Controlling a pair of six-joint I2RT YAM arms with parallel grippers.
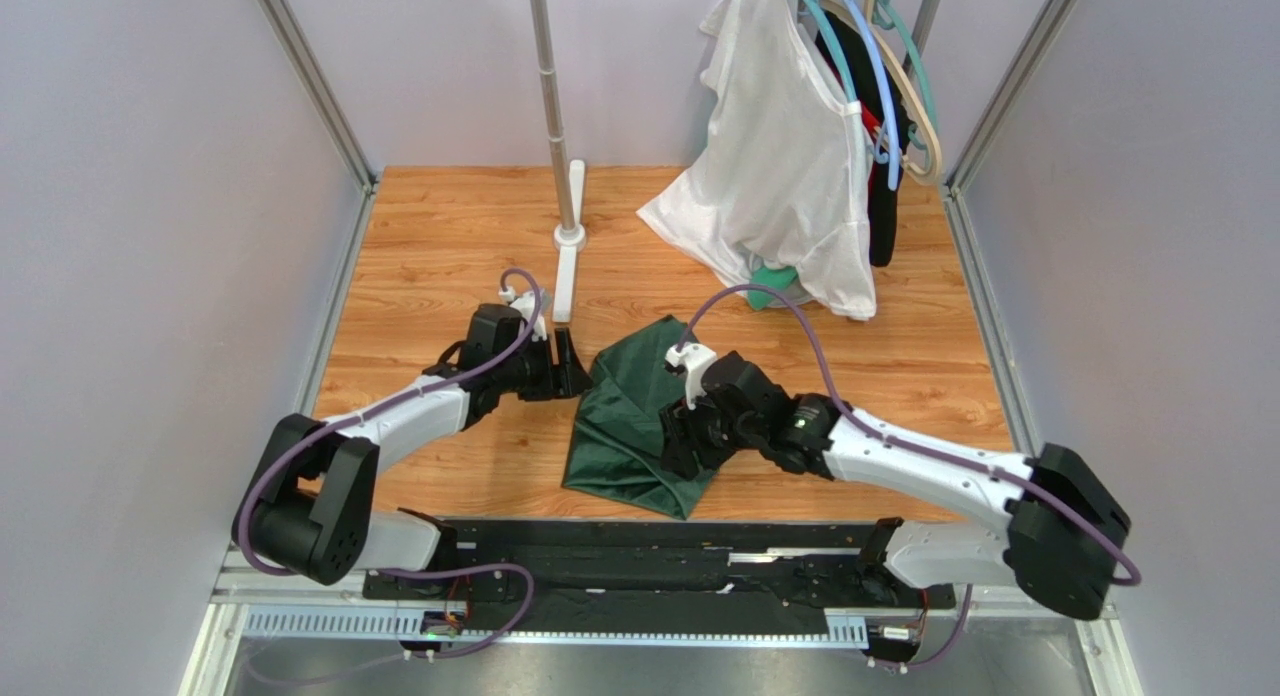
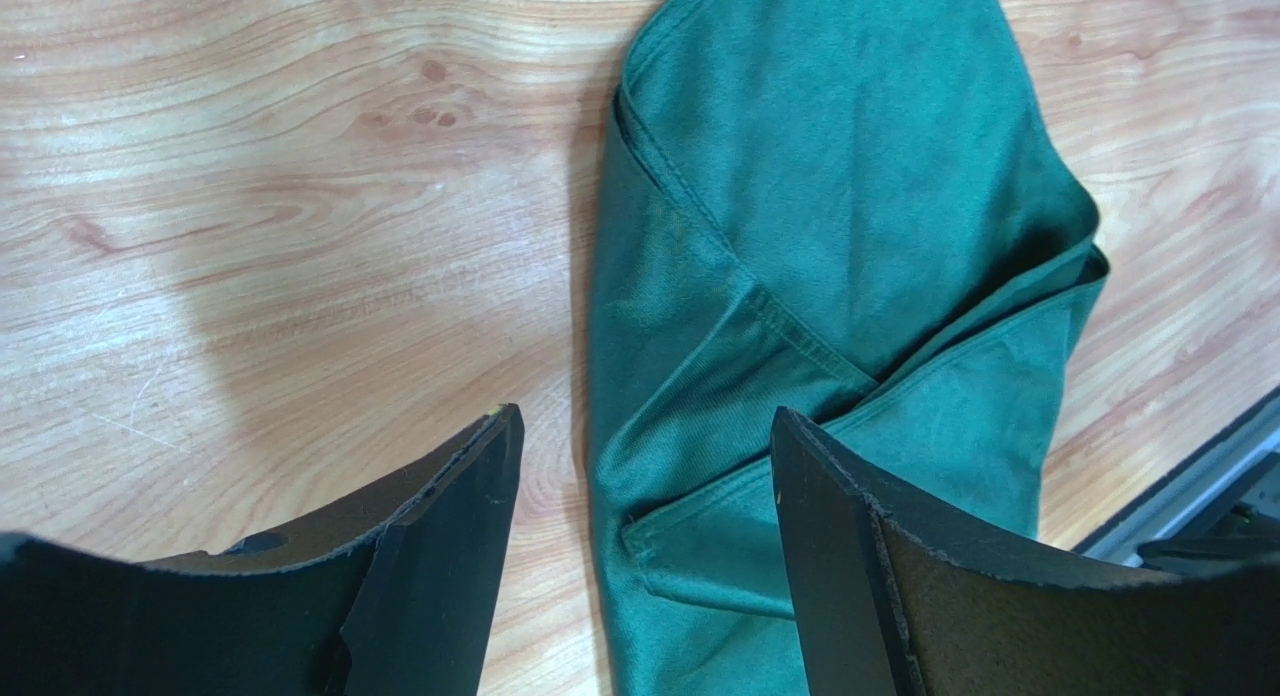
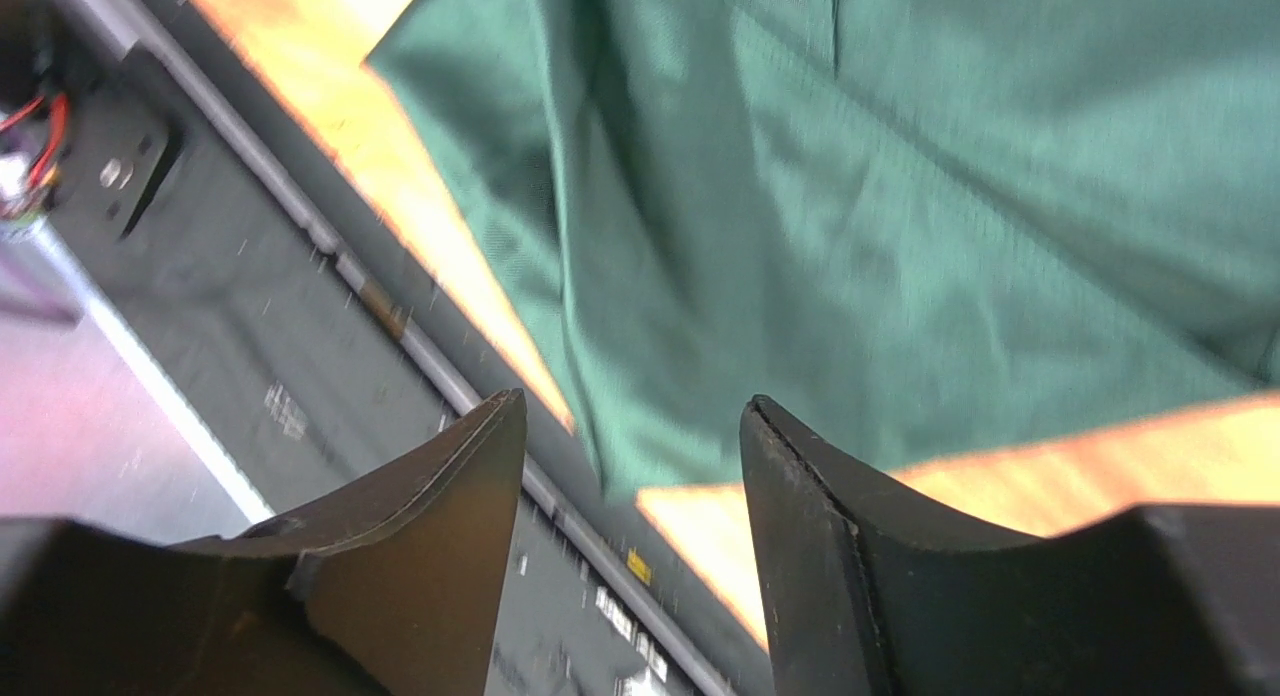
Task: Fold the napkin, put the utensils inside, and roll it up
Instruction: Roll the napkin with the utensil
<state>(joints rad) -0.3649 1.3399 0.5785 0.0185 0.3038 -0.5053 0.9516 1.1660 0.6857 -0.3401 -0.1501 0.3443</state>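
Top external, napkin [image 1: 624,426]: dark green, loosely folded into a rough heap, down flat on the wood at mid-table, just ahead of the front rail and right between the two arms.
left wrist, napkin folds [image 2: 842,246]: one flap laid slantwise across another, stitched hems plain to see, lower end running out of view between the fingers.
right wrist, napkin corner [image 3: 932,201]: near corner reaching almost to the table's front edge, cloth smooth with one long crease.
left gripper [image 2: 646,426]: part open, nothing held, hovering over the napkin's left edge; one finger above bare wood, the other above cloth; touching or not, cannot tell.
right gripper [image 3: 631,411]: jaws well apart, nothing gripped, poised over that near corner, half above cloth and half above the rail.
table [image 1: 436,246]: pale orange wood grain, grey walls on either side.
rail [image 1: 631,554]: black, along the near edge, carrying both arm bases.
pole [image 1: 553,96]: grey, upright at the back, foot on the wood behind the left gripper.
white garment [image 1: 781,171]: on hangers [image 1: 887,81] at back right, hem draped onto the table.
green garment [image 1: 774,284]: brighter shade, just peeking out under the white hem, well apart from the napkin.
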